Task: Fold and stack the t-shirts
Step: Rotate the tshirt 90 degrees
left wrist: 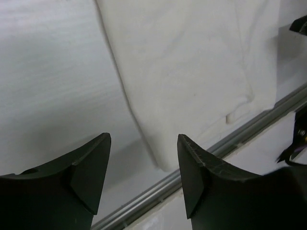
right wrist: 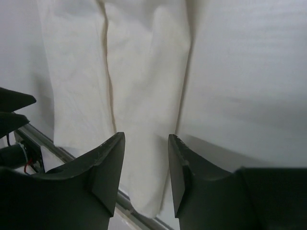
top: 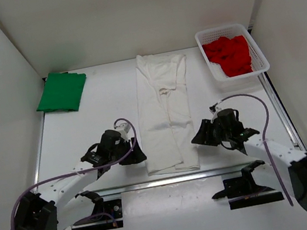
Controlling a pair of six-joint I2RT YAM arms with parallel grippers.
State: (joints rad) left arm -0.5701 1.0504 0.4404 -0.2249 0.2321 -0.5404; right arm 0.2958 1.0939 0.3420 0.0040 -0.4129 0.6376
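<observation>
While the white t-shirt (top: pixel 165 113) lies folded into a long strip down the middle of the bench (top: pixel 103 100), the left tool (top: pixel 132 154) sits just beside its near left corner and the right tool (top: pixel 202 136) sits just beside its near right edge. Both tools have their jaws apart and hold nothing. The green t-shirt (top: pixel 61 92) lies folded at the far left. The red t-shirt (top: pixel 227 55) lies crumpled inside the white mesh basket (top: pixel 259 51) at the far right.
</observation>
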